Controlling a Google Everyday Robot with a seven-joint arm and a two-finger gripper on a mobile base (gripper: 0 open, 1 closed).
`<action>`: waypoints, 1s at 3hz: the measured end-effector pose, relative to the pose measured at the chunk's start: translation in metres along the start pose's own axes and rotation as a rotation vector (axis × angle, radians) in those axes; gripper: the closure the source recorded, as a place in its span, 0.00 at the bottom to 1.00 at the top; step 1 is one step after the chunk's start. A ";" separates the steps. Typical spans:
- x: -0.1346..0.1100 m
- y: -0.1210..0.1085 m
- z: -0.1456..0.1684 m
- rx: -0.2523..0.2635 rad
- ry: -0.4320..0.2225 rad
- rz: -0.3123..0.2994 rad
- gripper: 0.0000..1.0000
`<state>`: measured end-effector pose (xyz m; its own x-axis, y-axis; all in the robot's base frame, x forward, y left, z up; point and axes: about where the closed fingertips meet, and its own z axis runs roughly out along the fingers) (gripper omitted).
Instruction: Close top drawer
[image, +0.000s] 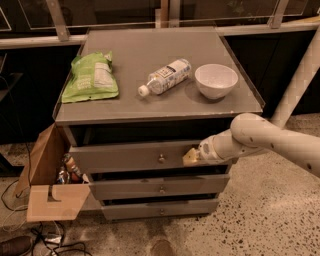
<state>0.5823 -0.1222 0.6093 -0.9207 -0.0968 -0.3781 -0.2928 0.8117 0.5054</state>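
Camera view: top drawer (130, 157), partly pulled out, knob (161, 159) centred; gripper (191, 156) against its front panel, right of knob; grip state cannot be told.

Floor: speckled terrazzo (260, 225). Rear wall: dark glazed panels (115, 11) in metal framing. A grey cabinet (150, 52) stands at centre; an open cardboard box (47, 160) adjoins its left edge. The gripper (191, 156) is at the cabinet front, right of centre
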 end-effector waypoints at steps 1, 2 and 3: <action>-0.004 -0.003 0.006 0.000 -0.004 -0.008 1.00; -0.004 -0.003 0.006 0.000 -0.004 -0.008 1.00; 0.015 0.002 -0.013 -0.029 0.039 0.001 1.00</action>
<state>0.5651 -0.1295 0.6142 -0.9303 -0.1183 -0.3472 -0.2982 0.7950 0.5282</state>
